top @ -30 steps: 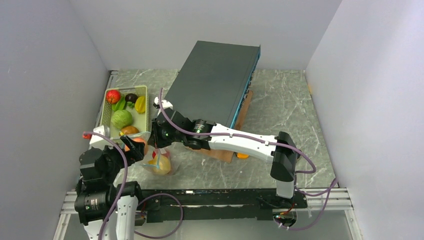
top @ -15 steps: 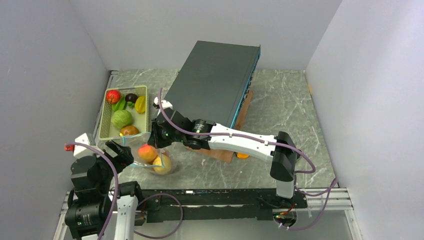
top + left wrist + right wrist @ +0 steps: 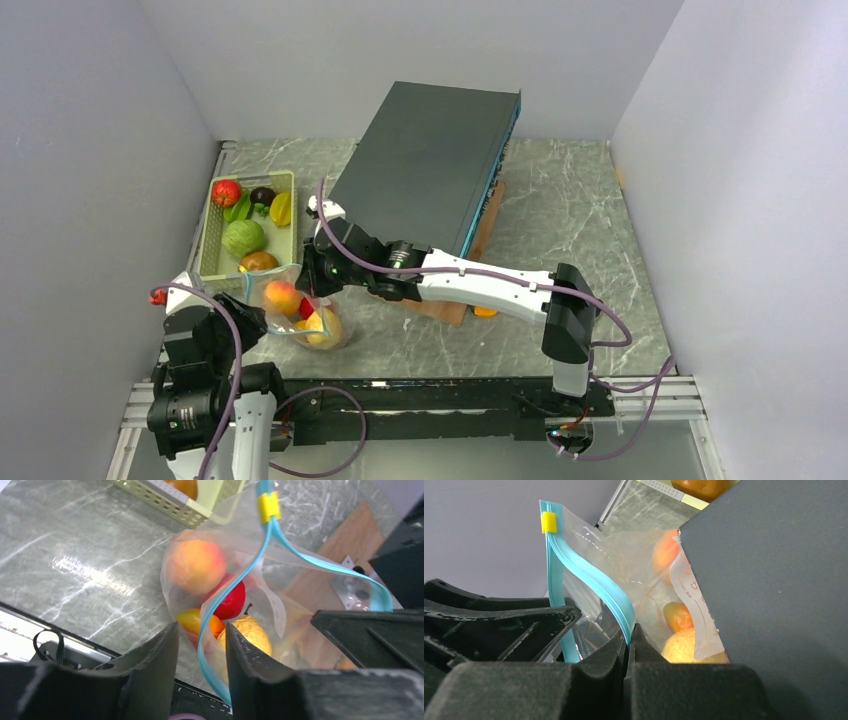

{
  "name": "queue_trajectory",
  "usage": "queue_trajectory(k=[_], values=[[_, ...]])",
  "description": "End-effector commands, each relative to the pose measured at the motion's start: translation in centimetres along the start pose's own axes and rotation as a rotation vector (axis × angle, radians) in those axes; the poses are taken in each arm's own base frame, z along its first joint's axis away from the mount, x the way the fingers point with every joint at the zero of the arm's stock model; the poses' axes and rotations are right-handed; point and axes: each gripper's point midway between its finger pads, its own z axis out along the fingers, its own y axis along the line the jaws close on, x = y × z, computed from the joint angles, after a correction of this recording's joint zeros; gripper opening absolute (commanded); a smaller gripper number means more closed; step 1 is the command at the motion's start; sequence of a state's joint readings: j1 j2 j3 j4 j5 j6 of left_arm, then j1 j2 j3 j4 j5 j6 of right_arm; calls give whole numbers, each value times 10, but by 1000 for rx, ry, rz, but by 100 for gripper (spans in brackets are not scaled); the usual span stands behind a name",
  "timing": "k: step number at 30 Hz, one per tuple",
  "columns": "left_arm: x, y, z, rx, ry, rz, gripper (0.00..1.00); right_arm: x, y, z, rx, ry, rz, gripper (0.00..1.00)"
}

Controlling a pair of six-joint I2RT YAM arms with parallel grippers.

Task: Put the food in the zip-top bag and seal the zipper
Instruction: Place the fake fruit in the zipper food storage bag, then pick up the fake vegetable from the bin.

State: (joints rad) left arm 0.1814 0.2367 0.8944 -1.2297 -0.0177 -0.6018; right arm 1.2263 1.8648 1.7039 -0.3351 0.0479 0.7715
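The clear zip-top bag [image 3: 312, 322] stands open by the basket and holds food: a peach [image 3: 195, 566], a red apple [image 3: 232, 601], an orange piece [image 3: 197, 621] and a yellow pear [image 3: 250, 632]. Its teal zipper [image 3: 235, 587] carries a yellow slider [image 3: 268, 506]. My left gripper [image 3: 201, 635] straddles the near zipper strip, jaws apart with a gap on each side. My right gripper [image 3: 629, 632] is shut on the far zipper [image 3: 589, 580] strip and holds the mouth up. More food lies in the basket: a red apple [image 3: 226, 191], a green ball [image 3: 243, 238] and a brown piece [image 3: 259, 261].
The pale green basket [image 3: 207, 228] sits at the left wall. A big dark slab [image 3: 430, 160] leans on a wooden board [image 3: 485, 235] behind the bag. An orange piece [image 3: 485, 311] lies under the right arm. The side walls stand close.
The left gripper let the peach drop into the bag, drew back, then returned to the bag's near edge with its jaws narrowing round the zipper strip. The right gripper has kept its hold.
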Motion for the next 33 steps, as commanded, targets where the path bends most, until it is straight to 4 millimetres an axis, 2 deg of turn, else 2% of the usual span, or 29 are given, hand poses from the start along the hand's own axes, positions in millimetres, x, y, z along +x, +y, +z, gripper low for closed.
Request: queue_trajectory(k=[1, 3, 5, 6, 9, 10, 11, 14, 18, 20, 22, 28, 30, 31, 33], values=[[-31, -38, -15, 159, -76, 67, 37, -26, 8, -17, -17, -87, -20, 0], [-46, -50, -29, 198, -93, 128, 33, -27, 4, -18, 2, -97, -35, 0], [-58, -58, -42, 211, -104, 177, 36, -29, 1, -19, 16, -114, -48, 0], [-61, -60, -45, 214, -104, 196, 43, -31, 1, -21, 19, -122, -53, 0], [-68, -57, -44, 186, -119, 228, 85, -34, 2, -25, 25, -142, -70, 0], [-72, -53, -43, 157, -135, 227, 94, -35, 2, -26, 29, -148, -73, 0], [-77, -48, -42, 123, -151, 227, 99, -36, 2, -28, 28, -153, -75, 0], [-101, -44, -46, 55, -219, 243, 100, -36, 0, -32, 33, -163, -81, 0], [-148, -48, -47, -21, -340, 271, 100, -33, -5, -34, 44, -167, -85, 0], [-166, -54, -38, -47, -351, 290, 100, -34, -6, -35, 45, -169, -86, 0], [-180, -57, -21, -82, -346, 297, 100, -33, -6, -36, 41, -169, -86, 0], [-213, -65, 44, -151, -330, 294, 100, -30, -5, -37, 29, -164, -86, 0], [-225, -65, 65, -139, -327, 250, 100, -30, -5, -38, 27, -164, -88, 0], [-231, -58, 78, -144, -320, 215, 100, -28, -6, -38, 29, -161, -90, 0], [-236, -49, 110, -132, -268, 166, 100, -29, -7, -37, 34, -164, -91, 0]])
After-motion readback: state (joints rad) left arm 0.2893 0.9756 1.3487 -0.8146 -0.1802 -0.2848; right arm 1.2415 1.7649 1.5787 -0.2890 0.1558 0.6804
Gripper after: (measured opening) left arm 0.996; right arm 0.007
